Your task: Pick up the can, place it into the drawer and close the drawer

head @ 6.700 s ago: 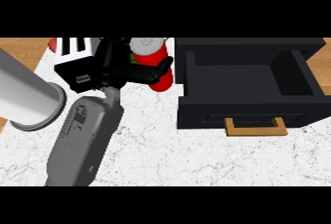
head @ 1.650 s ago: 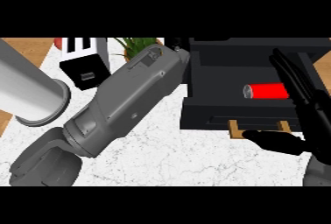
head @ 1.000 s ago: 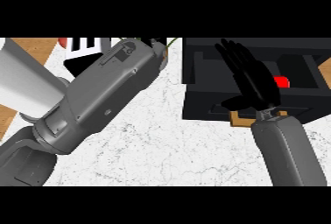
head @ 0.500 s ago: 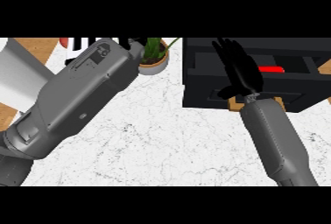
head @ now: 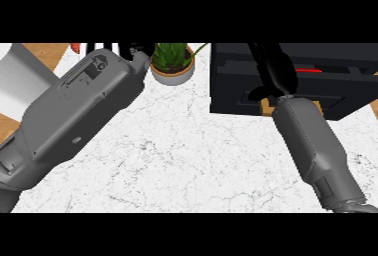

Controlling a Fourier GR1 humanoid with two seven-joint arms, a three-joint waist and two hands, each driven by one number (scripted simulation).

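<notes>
Since half a second back the drawer (head: pixel 244 95) has slid almost all the way in, so the red can (head: pixel 308 70) is now just a thin sliver showing through the narrow gap left at the top of it. Nearest the bottom edge you get the two grey forearms coming up over the white marbled counter (head: pixel 184 160), the left one fat and slanting across the left side, the right one slimmer and running up toward the drawer front. That right arm sits right across the tan handle (head: pixel 264 106), so only bits of it peek out either side of the wrist. Right hand (head: pixel 275 75) is stretched out long, fingers straight and laid over the front of the drawer and its top edge, not curled round anything. Further up on the left, the left hand (head: pixel 139 50) is mostly cut off at the top edge, so I can't tell what its fingers are doing. Just beside it stands a small plant (head: pixel 173 62) in a pale pot, near the drawer's left side but not touching. Far left there's a pale grey cylinder (head: pixel 22 75) and some wood-coloured surface (head: pixel 40 52) past the counter's edge.
</notes>
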